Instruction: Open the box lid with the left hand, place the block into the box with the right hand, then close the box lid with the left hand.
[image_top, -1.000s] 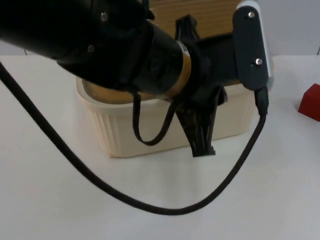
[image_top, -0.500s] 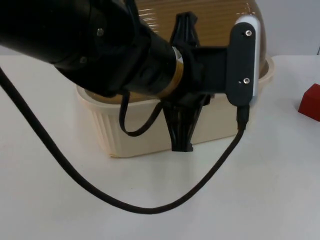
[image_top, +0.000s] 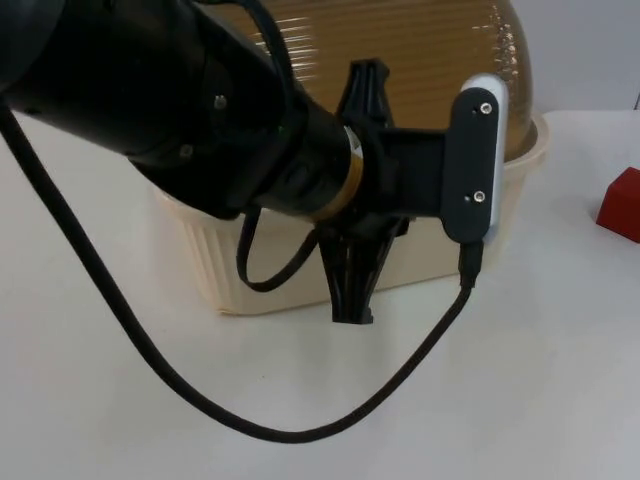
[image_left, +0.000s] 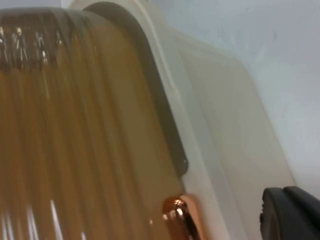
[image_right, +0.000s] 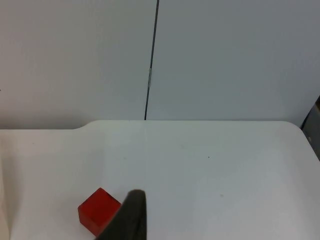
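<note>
The cream ribbed box (image_top: 235, 270) stands in the middle of the table. Its brown translucent ribbed lid (image_top: 430, 60) lies lowered over the box. My left arm reaches across the box, and my left gripper (image_top: 352, 298) hangs down in front of the box's near wall. The left wrist view has the lid (image_left: 75, 140) very close, with its copper knob (image_left: 177, 214) and the cream box rim (image_left: 220, 145) beside it. The red block (image_top: 622, 205) lies on the table at the far right. My right gripper waits above the block (image_right: 99, 210).
White table runs in front of the box and to its right. In the right wrist view the table (image_right: 210, 170) ends at the grey partition wall (image_right: 225, 60).
The lid still lies over the box. My left gripper has shifted to the left along the box's front wall. The red block has not moved.
</note>
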